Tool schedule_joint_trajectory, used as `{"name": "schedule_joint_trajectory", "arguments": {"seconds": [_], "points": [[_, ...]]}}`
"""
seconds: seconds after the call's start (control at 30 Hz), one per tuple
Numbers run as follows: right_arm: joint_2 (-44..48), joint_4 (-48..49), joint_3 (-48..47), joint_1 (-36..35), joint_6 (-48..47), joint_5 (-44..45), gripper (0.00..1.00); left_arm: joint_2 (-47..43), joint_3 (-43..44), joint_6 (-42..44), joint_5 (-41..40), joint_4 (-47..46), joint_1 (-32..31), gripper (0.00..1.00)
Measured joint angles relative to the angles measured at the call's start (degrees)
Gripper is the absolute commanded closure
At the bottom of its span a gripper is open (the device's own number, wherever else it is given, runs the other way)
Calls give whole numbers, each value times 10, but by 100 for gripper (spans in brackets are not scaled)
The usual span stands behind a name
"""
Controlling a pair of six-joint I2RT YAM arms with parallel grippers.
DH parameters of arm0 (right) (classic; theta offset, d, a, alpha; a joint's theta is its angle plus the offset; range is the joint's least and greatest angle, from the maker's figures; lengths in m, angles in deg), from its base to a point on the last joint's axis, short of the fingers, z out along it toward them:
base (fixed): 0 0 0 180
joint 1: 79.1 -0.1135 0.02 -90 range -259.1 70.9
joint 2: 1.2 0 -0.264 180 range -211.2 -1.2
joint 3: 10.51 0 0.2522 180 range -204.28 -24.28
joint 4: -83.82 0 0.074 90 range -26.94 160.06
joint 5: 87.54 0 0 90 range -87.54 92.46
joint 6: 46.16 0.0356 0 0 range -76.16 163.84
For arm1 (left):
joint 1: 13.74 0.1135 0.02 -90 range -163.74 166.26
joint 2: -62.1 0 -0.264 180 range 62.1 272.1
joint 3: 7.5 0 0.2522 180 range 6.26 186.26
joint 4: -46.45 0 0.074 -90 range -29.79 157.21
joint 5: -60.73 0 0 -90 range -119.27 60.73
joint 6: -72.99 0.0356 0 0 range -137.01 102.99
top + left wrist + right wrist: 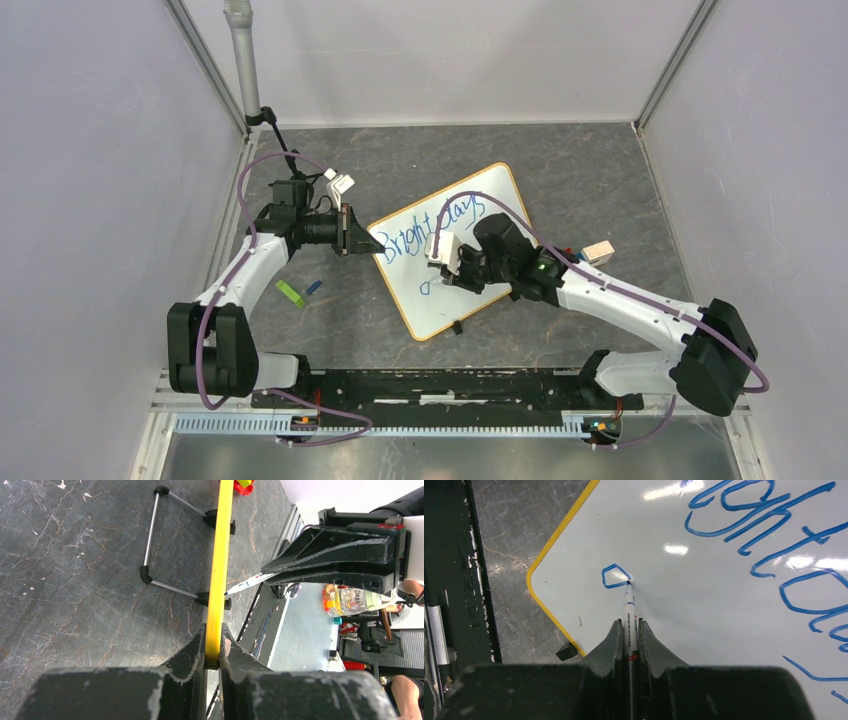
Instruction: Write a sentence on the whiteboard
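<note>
The whiteboard [478, 290], white with an orange-yellow frame, lies tilted in the middle of the table. The sentence [440, 222] on it reads "Bright days" in blue, with one small closed loop [614, 576] on the line below. My left gripper [368, 242] is shut on the board's left frame edge [220, 555], seen edge-on in the left wrist view between my fingers [214, 632]. My right gripper [447, 274] is shut on a white marker [629, 617]. The marker's tip touches the board at the loop's right side. The marker also shows in the left wrist view [245, 584].
A green piece [290, 293] and a small blue cap [313, 287] lie left of the board. A beige block [598, 252] sits to its right. A wire stand with black feet [150, 535] is under the board. White walls enclose the table.
</note>
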State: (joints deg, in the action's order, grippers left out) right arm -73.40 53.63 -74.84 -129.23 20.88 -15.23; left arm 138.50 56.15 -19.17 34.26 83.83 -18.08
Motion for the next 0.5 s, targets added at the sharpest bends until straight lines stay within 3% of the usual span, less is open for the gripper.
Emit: {"name": "schedule_joint_trajectory", "arguments": {"seconds": [0.5], "points": [[-2, 3, -10, 8, 0, 5, 100, 0, 1, 0, -2, 3, 0, 97]]}}
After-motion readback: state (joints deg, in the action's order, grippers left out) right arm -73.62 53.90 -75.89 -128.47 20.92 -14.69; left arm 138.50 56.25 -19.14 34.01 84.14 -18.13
